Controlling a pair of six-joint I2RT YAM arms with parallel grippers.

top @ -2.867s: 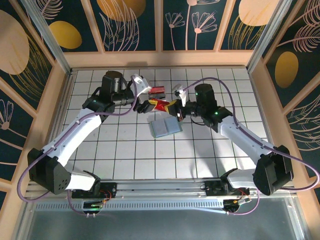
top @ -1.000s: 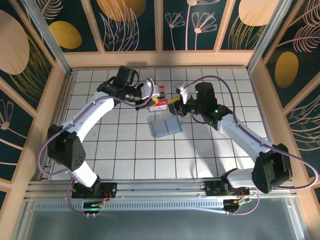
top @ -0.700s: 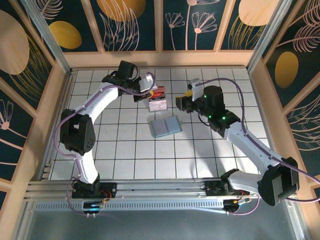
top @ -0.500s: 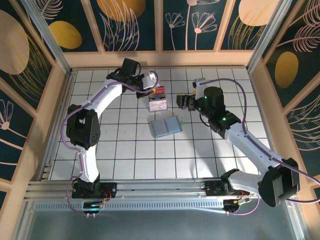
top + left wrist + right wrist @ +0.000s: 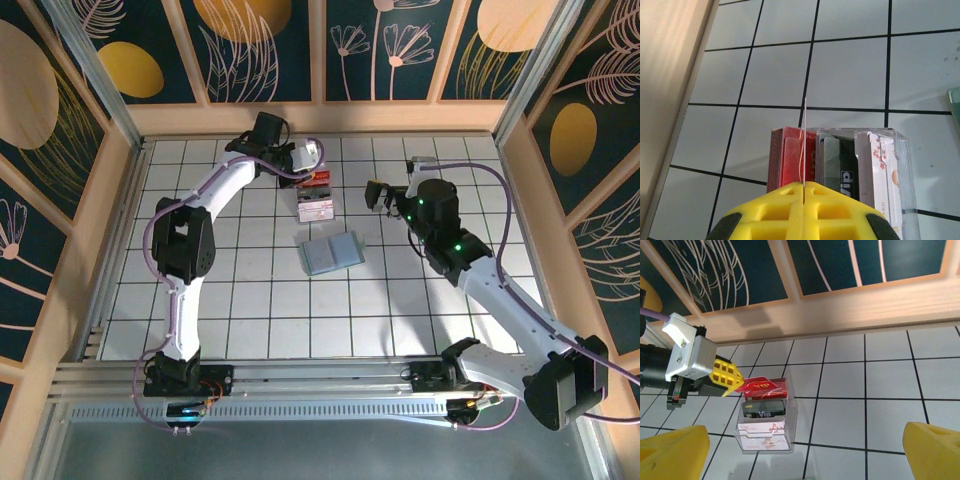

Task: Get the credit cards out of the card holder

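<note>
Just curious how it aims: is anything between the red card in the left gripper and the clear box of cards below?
Nothing visible is. The left gripper is shut on the red card, right over the red stack in the clear box.

**Box behind holder, a gripper on either side**

You have the card holder (image 5: 331, 253) lying mid-table, with the card box (image 5: 316, 202) just behind it. The left gripper (image 5: 803, 186) sits behind-left of the box, its credit card (image 5: 757, 386) over the farthest compartment. The right gripper (image 5: 379, 193) hangs to the box's right.
</note>
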